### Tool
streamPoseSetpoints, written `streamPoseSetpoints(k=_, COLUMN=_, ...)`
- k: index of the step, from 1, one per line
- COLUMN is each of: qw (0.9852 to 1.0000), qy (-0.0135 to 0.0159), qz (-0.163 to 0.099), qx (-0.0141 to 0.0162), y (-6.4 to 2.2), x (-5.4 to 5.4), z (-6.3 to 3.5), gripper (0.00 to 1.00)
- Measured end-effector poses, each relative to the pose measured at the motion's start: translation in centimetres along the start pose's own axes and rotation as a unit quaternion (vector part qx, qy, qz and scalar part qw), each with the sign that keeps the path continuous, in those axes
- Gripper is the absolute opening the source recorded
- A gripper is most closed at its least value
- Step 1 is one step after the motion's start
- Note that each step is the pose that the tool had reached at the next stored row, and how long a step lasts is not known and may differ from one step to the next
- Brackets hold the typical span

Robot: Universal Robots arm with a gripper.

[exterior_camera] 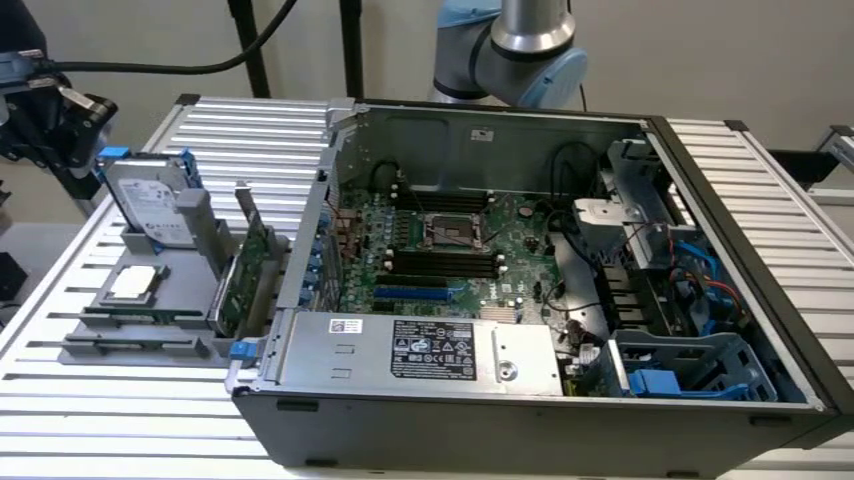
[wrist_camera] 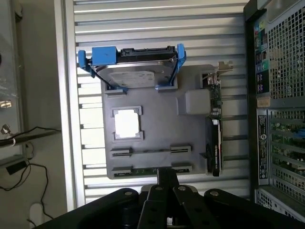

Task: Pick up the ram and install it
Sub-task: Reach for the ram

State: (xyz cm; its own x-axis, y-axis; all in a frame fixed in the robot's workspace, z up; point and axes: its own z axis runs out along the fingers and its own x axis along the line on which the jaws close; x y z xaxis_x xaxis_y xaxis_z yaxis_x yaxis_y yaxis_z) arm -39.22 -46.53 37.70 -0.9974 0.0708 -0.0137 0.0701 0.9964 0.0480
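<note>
On the slatted desk, beside the open computer case, sits a grey holder; the ram lies in its slot farthest from the hard drive, untouched. Above it the fingers look drawn together and empty; I judge this the approach to the pick-up, which calls for parting them and coming down squarely over the stick's long edges.

**Robotics lab, set up for computer assembly**

Resembles a robotics lab rather than a home or shop. Holds an opened computer tower lying on a slatted aluminium desk, beside a grey parts fixture carrying a hard drive. Has an industrial robot arm mounted behind, black cables and plain walls.
</note>
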Motion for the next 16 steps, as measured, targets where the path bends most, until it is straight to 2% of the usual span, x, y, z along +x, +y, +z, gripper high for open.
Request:
streamPoseSetpoints(k=5, qw=1.0, qy=-0.0001, qz=0.0, qx=-0.0001, y=-0.05, x=0.0, z=0.06, gripper=0.0)
streamPoseSetpoints(k=8, qw=1.0, qy=0.0011, qz=0.0, qx=0.0, y=-0.37, x=0.0, z=0.37, gripper=0.0)
streamPoseSetpoints(k=10, qw=1.0, qy=0.0035, qz=-0.001, qx=0.0002, y=-0.68, x=0.0, z=0.62, gripper=0.0)
streamPoseSetpoints(k=12, qw=0.9999, qy=0.0084, qz=-0.006, qx=0.0005, y=-0.84, x=0.0, z=0.81, gripper=0.0)
streamPoseSetpoints(k=14, qw=0.9997, qy=0.0118, qz=-0.022, qx=0.0006, y=-0.84, x=0.0, z=0.93, gripper=0.0)
streamPoseSetpoints(k=16, qw=0.9991, qy=0.0134, qz=-0.041, qx=0.0006, y=-0.85, x=0.0, z=1.02, gripper=0.0)
